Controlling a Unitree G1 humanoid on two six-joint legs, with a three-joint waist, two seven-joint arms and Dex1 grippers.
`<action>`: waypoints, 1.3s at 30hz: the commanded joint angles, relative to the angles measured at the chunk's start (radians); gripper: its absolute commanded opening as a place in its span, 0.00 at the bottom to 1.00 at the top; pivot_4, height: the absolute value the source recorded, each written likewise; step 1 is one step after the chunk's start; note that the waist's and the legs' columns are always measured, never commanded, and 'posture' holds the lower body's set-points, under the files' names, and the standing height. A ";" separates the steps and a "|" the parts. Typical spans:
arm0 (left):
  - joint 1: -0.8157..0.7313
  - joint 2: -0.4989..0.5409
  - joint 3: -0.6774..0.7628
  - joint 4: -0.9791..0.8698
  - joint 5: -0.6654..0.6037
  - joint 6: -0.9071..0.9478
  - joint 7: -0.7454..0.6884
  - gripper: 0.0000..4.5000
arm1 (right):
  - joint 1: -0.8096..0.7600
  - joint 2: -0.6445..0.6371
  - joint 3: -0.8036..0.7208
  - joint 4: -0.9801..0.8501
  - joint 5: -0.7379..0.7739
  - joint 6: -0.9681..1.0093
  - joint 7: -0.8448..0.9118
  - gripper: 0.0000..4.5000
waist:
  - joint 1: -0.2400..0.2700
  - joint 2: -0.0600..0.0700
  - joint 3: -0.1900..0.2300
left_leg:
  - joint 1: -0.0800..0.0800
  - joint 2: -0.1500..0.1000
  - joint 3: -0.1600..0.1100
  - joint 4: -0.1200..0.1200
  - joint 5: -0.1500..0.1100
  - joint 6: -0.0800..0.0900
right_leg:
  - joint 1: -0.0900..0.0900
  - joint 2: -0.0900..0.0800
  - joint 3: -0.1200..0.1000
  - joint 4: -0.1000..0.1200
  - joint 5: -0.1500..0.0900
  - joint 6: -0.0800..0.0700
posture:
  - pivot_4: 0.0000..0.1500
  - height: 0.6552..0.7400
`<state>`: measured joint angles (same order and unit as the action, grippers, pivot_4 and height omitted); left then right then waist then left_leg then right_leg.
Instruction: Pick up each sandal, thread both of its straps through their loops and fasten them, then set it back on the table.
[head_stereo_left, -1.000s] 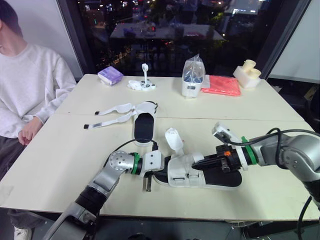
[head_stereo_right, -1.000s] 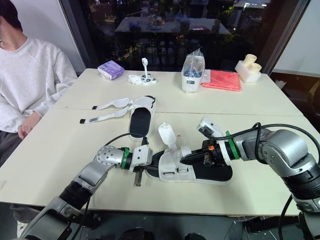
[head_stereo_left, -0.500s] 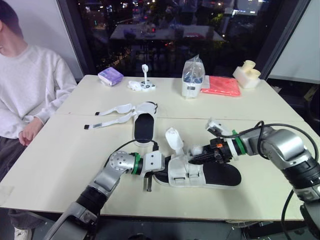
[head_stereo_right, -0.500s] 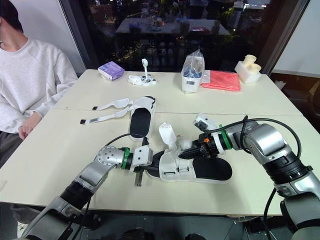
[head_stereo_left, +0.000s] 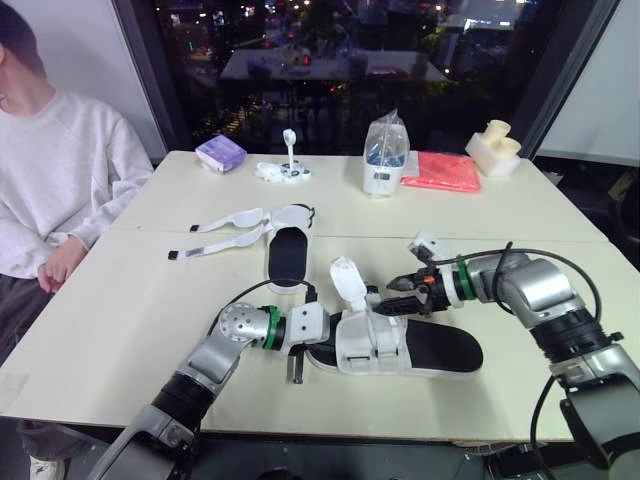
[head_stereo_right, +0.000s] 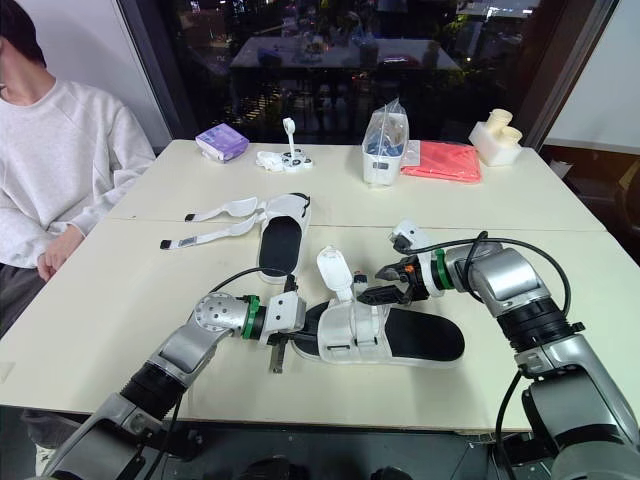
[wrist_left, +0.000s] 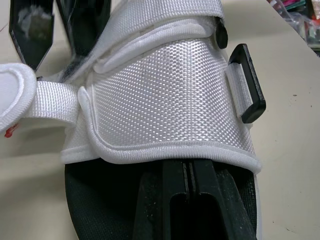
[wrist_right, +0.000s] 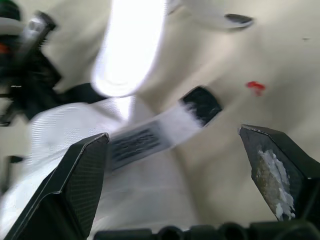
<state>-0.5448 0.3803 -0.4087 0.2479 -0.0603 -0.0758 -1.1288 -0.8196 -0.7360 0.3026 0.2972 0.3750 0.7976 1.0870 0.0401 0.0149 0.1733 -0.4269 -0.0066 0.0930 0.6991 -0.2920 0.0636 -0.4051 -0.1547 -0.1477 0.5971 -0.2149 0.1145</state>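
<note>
- Sandal (head_stereo_left: 405, 348) lies by the table's (head_stereo_left: 120, 300) front edge. We judge it light, with a stiff sole and a floppy webbing strap (head_stereo_left: 348, 281) standing free.
- We'd pinch that strap near its tip.
- Right gripper (head_stereo_right: 378, 284) spread wide beside it.
- Left gripper (head_stereo_left: 305, 335) sits at the toe; its grip we cannot tell.

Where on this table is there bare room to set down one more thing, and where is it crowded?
Free: the table's near left part, between the person's hand and the left claw; also the right side, from the red cloth to the right claw. Crowded: the middle, both claws at the near sandal, the far sandal with loose straps behind.
</note>
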 joint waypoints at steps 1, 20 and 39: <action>0.038 0.005 -0.052 0.057 0.067 0.033 0.003 0.00 | -0.031 0.031 0.020 0.089 -0.101 -0.103 -0.021 1.00 | 0.000 0.000 0.000 | 0.000 0.000 0.000 0.000 0.000 0.000 | 0.000 0.000 0.000 0.000 0.000 0.000 | 1.00 1.00; 0.045 0.010 -0.053 0.029 0.065 0.053 0.004 0.00 | -0.185 0.092 -0.178 0.051 -0.055 0.086 0.021 1.00 | -0.002 0.003 0.000 | 0.000 0.000 0.001 -0.001 0.001 -0.001 | -0.001 0.000 0.001 0.001 0.000 0.000 | 1.00 1.00; 0.056 0.029 -0.047 0.003 0.069 0.066 0.010 0.00 | -0.192 0.270 -0.087 0.164 0.020 0.227 0.085 1.00 | -0.006 0.003 0.000 | 0.000 0.000 0.001 -0.001 0.000 0.000 | -0.001 0.000 0.001 0.001 0.000 0.000 | 1.00 1.00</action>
<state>-0.5242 0.3935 -0.4078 0.2049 -0.0550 -0.0532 -1.1164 -0.9740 -0.4813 0.2159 0.4455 0.3873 1.0447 1.1501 0.0344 0.0177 0.1728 -0.4268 -0.0070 0.0939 0.6980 -0.2915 0.0631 -0.4064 -0.1543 -0.1471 0.5986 -0.2148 0.1145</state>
